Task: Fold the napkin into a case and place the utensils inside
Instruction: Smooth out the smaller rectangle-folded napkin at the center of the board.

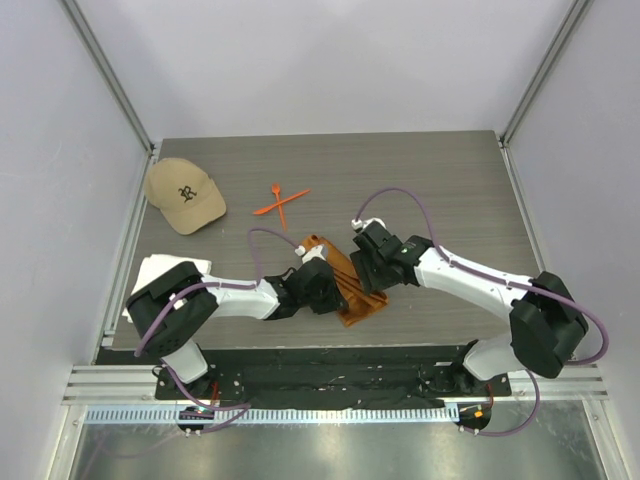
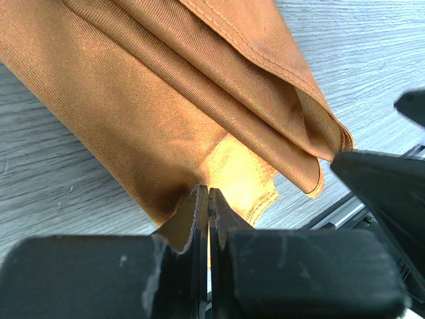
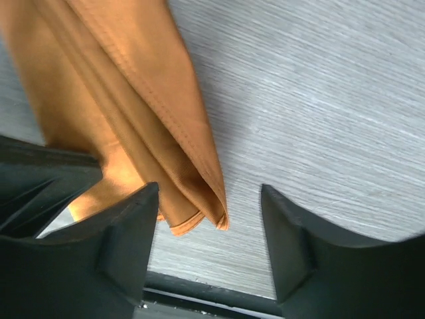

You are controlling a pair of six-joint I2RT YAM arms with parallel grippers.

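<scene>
The table (image 1: 450,190) is grey woodgrain. The napkin (image 1: 352,295) lies folded in a narrow strip near centre, toward the 6 o'clock edge. The left gripper (image 2: 208,196) is pressed together, pinching the napkin's end. The right gripper (image 3: 209,191) is spread, straddling a napkin corner. The utensils (image 1: 280,203) lie crossed at 11 o'clock from the napkin, apart from it.

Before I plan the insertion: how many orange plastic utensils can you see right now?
2. Both thin bright-orange plastic utensils lie crossed on the grey wood-grain table, right of the tan cap and beyond the folded rust-orange cloth napkin. The napkin's folds could hide more.
</scene>
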